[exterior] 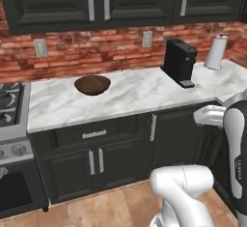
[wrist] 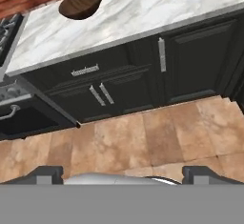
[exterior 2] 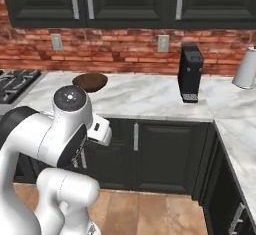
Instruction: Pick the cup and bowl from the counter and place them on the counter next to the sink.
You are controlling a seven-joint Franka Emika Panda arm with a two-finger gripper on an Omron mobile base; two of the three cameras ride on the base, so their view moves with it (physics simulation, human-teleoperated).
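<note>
The gripper (wrist: 122, 174), spread wide and empty, is held well short of the wooden bowl (wrist: 81, 3), so an approach to that bowl is judged next.

The arm (exterior 2: 60, 144) is made of rounded, glossy white shells joined by dark grey bands. A round dark cap with a small centre dot tops one joint. The end effector (wrist: 122, 173) has two small dark grey, blocky fingertips (wrist: 46, 173).

Gripper (wrist: 122, 173) wide apart, aimed floorward.
</note>
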